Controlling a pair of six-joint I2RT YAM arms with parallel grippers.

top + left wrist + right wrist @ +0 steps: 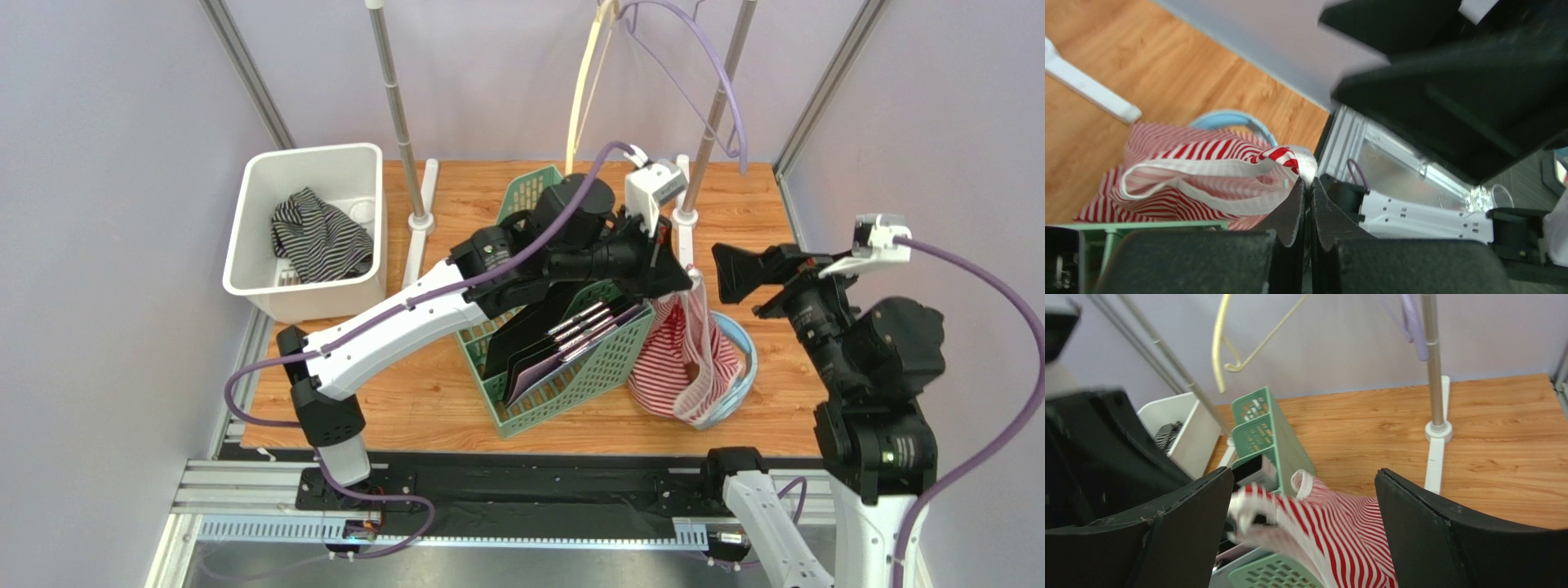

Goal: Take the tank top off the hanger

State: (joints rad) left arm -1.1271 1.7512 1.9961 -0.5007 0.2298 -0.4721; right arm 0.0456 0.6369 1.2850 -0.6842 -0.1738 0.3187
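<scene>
tank top (675, 355) strap-end up, body down

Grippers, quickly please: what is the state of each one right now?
Left gripper: closed, holding the tank top by its edge.
Right gripper: open, holding nothing.

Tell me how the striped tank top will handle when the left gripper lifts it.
Likely floppy: the tank top sags in loose folds below the left gripper, which is shut on its white-edged strap. Probably light, as the fabric looks thin. It might snag, since it drapes right beside the green basket.
</scene>
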